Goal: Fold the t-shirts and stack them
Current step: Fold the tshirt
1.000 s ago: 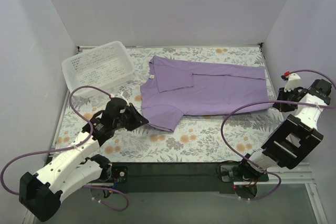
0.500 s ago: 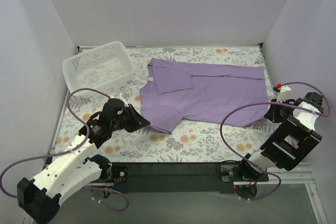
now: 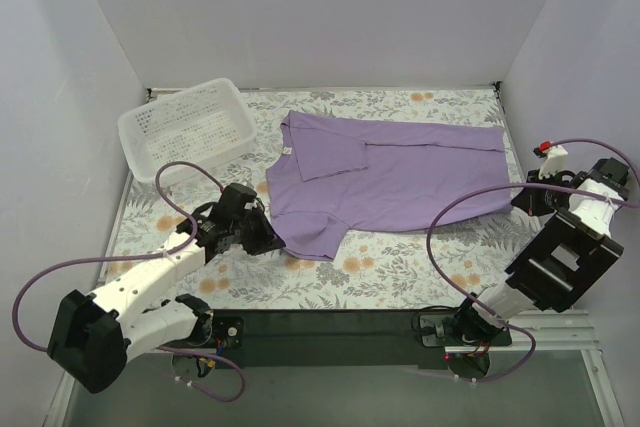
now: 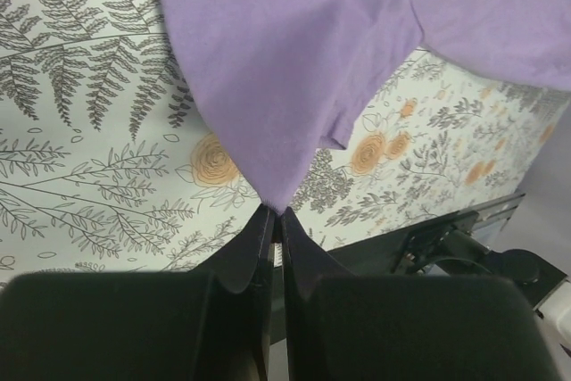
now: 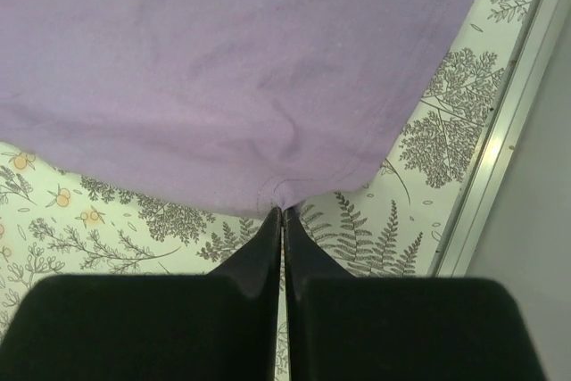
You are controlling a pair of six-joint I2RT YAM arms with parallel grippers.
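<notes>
A lavender t-shirt lies partly folded on the floral table, neck to the left and hem to the right. My left gripper is shut on the tip of the near sleeve, which rises from its jaws in the left wrist view. At the right edge, my right gripper is shut on the near hem corner, the cloth puckered at its fingertips. Both pinched corners are lifted slightly off the table.
A white perforated basket stands at the back left. The table's metal rail runs close to the right gripper. Purple cables loop over both arms. Walls enclose the table on three sides.
The left arm has dropped lower and stretched forward, still holding the sleeve. The right gripper dipped toward the near edge with the hem corner, then came back up.
</notes>
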